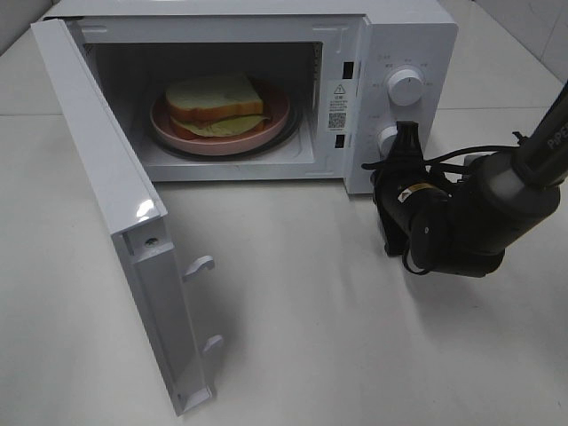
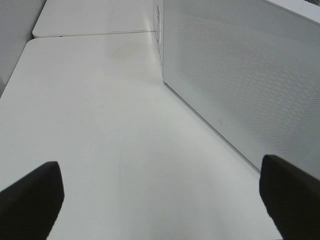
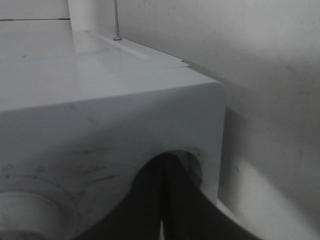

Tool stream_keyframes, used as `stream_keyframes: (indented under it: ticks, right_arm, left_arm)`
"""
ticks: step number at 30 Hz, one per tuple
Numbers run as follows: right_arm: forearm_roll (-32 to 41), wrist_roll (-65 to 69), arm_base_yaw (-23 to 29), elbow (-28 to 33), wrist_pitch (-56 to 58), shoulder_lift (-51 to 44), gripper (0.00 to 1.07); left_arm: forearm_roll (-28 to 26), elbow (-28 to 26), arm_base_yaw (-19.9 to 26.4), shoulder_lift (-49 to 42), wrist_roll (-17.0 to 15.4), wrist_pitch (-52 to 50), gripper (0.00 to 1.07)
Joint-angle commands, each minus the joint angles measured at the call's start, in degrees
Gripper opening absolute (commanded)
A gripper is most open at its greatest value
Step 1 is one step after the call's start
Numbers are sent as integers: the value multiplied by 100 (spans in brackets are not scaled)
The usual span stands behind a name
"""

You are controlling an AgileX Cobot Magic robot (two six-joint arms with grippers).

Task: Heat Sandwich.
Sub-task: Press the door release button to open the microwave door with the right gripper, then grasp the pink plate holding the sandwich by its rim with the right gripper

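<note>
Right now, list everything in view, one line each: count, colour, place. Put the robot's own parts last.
microwave: one, white, at the back of the table
door: one, white, swung open toward the front left
plate: one, pink, inside the microwave
sandwich: one, pale bread with pale yellow filling, on the plate
knobs: two, white, one above the other on the microwave's right-hand panel
table: one, white, under everything
right gripper: one, black, shut, against the panel beside the lower knob
left gripper: one, black, open and holding nothing, over the table beside the microwave's perforated side
</note>
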Motion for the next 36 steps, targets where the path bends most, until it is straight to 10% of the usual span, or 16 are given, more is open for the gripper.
stream_keyframes:
  ticks: [1, 36]
  right_arm:
    - [-367, -74, -178, -458, -945, -69, 0]
    - [-487, -1037, -103, 590, 1633, -1358, 0]
  left_arm:
    - [-6, -6, 23, -115, -23, -63, 104]
    - [-6, -6, 23, -115, -23, -63, 104]
